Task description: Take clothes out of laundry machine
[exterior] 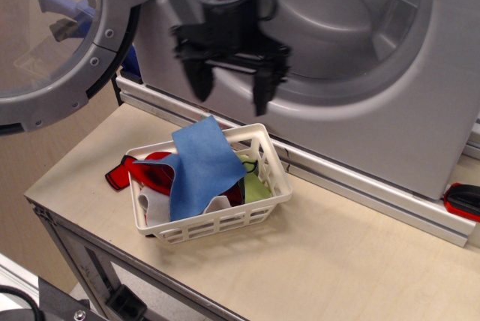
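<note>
The bright blue cloth (199,169) lies flat across the white slotted basket (259,216) on the wooden table, one corner sticking up over the far rim. My gripper (229,92) hangs in the air above and behind the basket, in front of the washer's drum opening. Its two black fingers are spread wide apart and hold nothing; the image of it is blurred. The silver-grey laundry machine (390,111) stands behind, its round glass door (52,43) swung open to the left.
A red black-trimmed garment (139,171), a lime-green cloth (256,188) and a white cloth (154,205) also lie in the basket. A red object (461,199) lies at the far right. The table's front edge (150,268) runs close below the basket.
</note>
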